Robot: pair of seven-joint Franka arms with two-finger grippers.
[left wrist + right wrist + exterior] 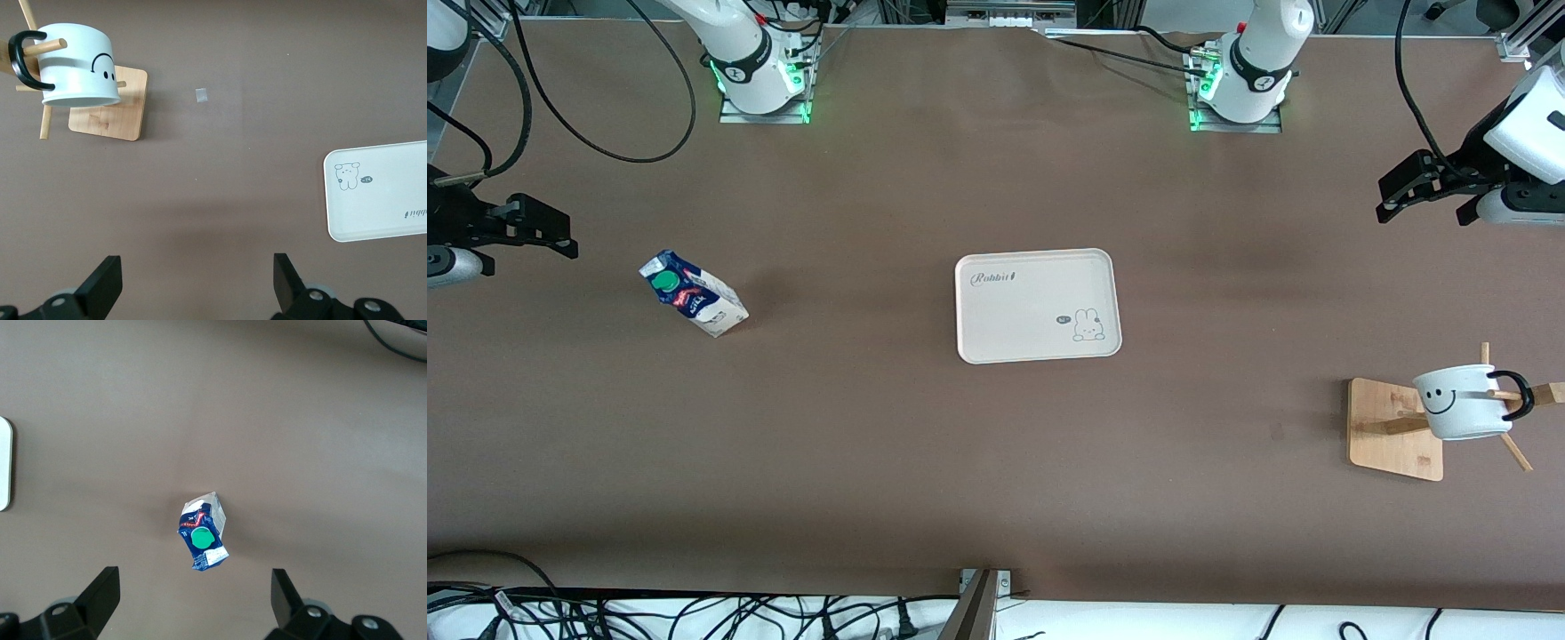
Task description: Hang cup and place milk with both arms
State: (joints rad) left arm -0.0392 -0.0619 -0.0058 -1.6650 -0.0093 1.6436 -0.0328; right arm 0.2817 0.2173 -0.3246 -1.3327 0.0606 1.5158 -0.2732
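At the right arm's end of the brown table, the right gripper hangs in the air near the table's edge, its two black fingers spread wide apart and holding nothing; the right wrist view shows both fingertips parted with bare tabletop between them. Just beside it, slightly nearer the front camera, stands the milk, a small dark blue and white gable-top carton with red marks and a round green cap, upright on the table and touching nothing else. Toward the middle of the table lies a flat white tray with rounded corners, printed with the word "Rabbit" and a small rabbit drawing; nothing rests on it, and it sits well apart from the carton. Farther along, at the left arm's end, the left gripper hovers above the table, its fingers also wide apart and empty, as the left wrist view confirms with both fingertips standing clear of each other. Nearer the front camera than that gripper stands a wooden cup rack with a square light wood base and slim pegs jutting from a central post. The cup, a small white mug with a black smiley face, hangs on one peg by its black handle, tilted on its side above the base.
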